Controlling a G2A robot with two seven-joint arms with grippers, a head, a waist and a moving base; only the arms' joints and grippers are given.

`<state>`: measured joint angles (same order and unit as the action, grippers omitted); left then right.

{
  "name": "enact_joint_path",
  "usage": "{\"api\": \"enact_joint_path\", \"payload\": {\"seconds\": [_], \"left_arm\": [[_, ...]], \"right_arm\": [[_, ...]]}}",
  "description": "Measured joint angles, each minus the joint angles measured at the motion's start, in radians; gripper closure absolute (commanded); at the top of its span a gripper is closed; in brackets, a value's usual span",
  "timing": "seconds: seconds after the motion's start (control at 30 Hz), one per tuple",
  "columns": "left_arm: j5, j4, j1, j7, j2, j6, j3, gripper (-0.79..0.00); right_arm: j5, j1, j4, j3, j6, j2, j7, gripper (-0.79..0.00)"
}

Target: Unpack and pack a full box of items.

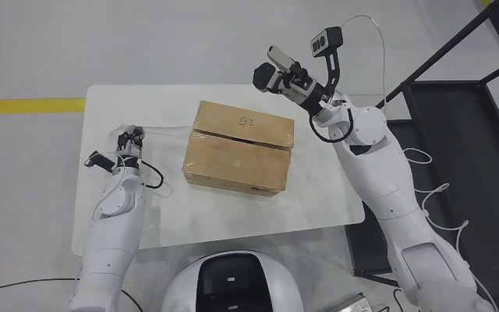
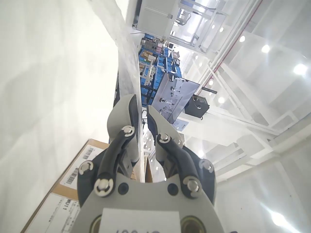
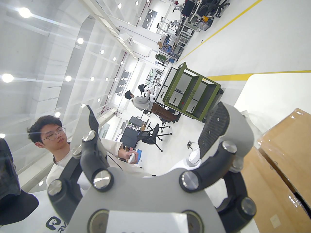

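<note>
A closed cardboard box sits in the middle of the white table, its top flaps meeting along a seam. My left gripper is out to the left of the box, just opening around a thin clear tape strip that stretches back to the box's upper left corner. In the left wrist view the strip runs between the fingers, and the labelled box lies behind. My right gripper is raised beyond the box's far right corner, open and empty. From its wrist view, the gripper spreads wide beside the box.
A black metal frame stands just off the table's right side. A yellow floor line runs past the far left. A green cart stands on the floor well away from the table.
</note>
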<state>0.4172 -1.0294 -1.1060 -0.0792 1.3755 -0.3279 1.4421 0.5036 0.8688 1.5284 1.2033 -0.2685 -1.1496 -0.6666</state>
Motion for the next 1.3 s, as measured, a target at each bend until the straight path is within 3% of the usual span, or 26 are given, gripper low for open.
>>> {"api": "enact_joint_path", "payload": {"seconds": [0.3, 0.6, 1.07, 1.3], "left_arm": [[-0.126, -0.181, -0.052, -0.067, -0.009, -0.071, -0.006, -0.200], [-0.137, -0.344, -0.093, -0.101, -0.005, -0.064, -0.044, -0.231], [-0.136, -0.389, -0.127, -0.142, 0.004, -0.055, -0.111, -0.240], [-0.151, -0.410, -0.136, -0.143, 0.005, -0.067, -0.118, -0.148]], "right_arm": [[0.000, 0.000, 0.000, 0.000, 0.000, 0.000, 0.000, -0.785], [0.000, 0.000, 0.000, 0.000, 0.000, 0.000, 0.000, -0.785], [0.000, 0.000, 0.000, 0.000, 0.000, 0.000, 0.000, -0.785], [0.000, 0.000, 0.000, 0.000, 0.000, 0.000, 0.000, -0.785]]}}
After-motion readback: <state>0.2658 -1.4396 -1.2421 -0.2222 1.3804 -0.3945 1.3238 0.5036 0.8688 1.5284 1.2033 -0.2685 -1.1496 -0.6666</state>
